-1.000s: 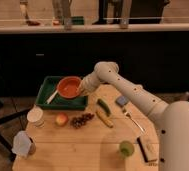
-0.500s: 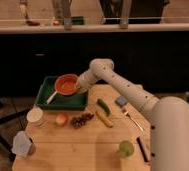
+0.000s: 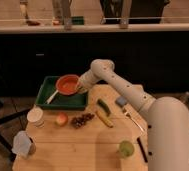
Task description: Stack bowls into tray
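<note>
While the robot's white arm reaches from the near right across the wooden tabletop (image 3: 88, 146), its tool (image 3: 82, 88) meets the right rim of the red-orange bowl (image 3: 67, 84). The tool is closed, pinching that rim.

On the far left part of the tabletop lies the dark green tray (image 3: 63, 106), rectangular and shallow with a raised rim. The bowl is over the tray's far right area, and it is unclear whether it rests on the tray floor or is just above it. A white utensil (image 3: 52, 97) lies slanted in the tray, its upper end at the bowl's left edge.

The bowl is round and shallow, with its open side facing up and nothing visible inside.

A white round lidded container (image 3: 35, 116) stands near the tray's near left corner. A small lime-green cup (image 3: 126, 148) stands at the near right, well apart from the tray; its contents cannot be made out.
</note>
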`<move>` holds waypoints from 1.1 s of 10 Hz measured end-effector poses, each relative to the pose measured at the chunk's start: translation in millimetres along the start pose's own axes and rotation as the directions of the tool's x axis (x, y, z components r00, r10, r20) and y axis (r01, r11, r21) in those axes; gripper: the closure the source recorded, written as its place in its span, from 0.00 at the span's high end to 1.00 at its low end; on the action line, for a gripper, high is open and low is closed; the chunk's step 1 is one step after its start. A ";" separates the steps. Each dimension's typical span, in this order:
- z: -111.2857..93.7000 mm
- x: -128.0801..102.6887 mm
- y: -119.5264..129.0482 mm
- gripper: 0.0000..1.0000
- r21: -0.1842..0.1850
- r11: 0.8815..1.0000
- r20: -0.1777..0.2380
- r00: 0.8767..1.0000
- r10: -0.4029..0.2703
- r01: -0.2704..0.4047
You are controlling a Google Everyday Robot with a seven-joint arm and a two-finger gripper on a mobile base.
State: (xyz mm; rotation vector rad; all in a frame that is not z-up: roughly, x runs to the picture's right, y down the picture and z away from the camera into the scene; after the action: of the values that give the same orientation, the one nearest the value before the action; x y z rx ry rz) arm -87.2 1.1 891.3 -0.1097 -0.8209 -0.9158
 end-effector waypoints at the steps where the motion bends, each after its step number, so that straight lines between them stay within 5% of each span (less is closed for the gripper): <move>1: 2.2 1.6 3.3 0.00 -0.008 1.000 0.007 1.000 0.009 -0.008; 11: 21.9 9.0 21.0 0.01 -0.083 0.996 0.060 0.997 0.048 -0.043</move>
State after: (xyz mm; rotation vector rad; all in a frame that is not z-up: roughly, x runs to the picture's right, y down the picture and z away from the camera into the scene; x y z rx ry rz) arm -81.4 17.4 917.8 -0.2281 -0.8349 -0.9066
